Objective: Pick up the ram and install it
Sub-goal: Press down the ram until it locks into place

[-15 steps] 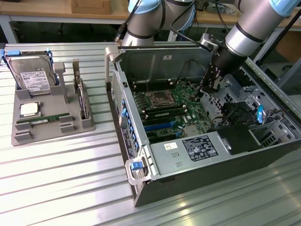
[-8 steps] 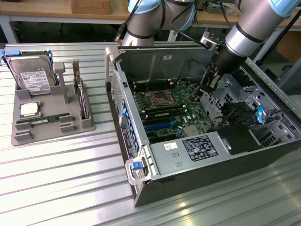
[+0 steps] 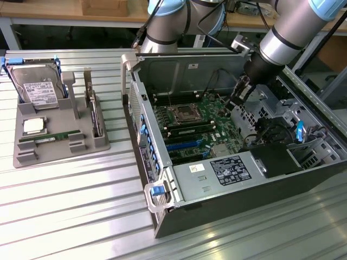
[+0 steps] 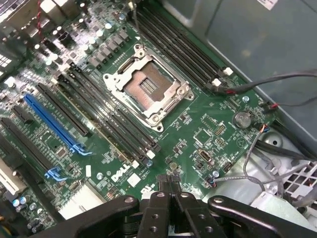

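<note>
The ram, a narrow green stick, lies flat in the grey holder on the exterior view's left, far from the arm. My gripper hangs inside the open computer case, above the motherboard's far edge. In the wrist view my gripper has its black fingers pressed together with nothing between them. It hovers over the board edge beside the empty CPU socket. Long black memory slots run on both sides of that socket.
The holder also carries a square silver CPU chip and a hard drive standing at its back. Loose cables and a drive cage crowd the case near the gripper. A second arm's base stands behind the case.
</note>
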Controlling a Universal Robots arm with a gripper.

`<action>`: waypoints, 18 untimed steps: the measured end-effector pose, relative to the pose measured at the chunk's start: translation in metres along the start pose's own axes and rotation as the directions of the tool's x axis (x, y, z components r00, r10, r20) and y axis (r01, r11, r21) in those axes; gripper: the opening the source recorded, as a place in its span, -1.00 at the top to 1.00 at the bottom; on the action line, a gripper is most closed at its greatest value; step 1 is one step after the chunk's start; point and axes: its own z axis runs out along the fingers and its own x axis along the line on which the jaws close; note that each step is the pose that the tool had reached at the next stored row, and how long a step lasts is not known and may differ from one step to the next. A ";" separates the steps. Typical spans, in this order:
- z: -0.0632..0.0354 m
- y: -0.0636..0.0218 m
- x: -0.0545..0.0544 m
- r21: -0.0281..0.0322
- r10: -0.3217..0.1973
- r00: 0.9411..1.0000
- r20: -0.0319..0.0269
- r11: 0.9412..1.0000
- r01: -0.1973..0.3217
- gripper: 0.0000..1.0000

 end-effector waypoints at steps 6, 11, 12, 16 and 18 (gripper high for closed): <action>0.0000 0.0000 0.000 -0.002 0.129 0.991 0.022 0.992 -0.129 0.79; 0.0000 0.0000 0.000 -0.006 0.235 0.971 0.041 0.972 -0.235 0.79; 0.0000 0.0000 0.000 -0.007 0.261 0.964 0.045 0.965 -0.261 0.79; 0.0000 0.0000 0.000 -0.011 0.318 0.947 0.055 0.948 -0.318 0.79; 0.0000 0.0000 0.000 -0.012 0.344 0.937 0.059 0.939 -0.344 0.79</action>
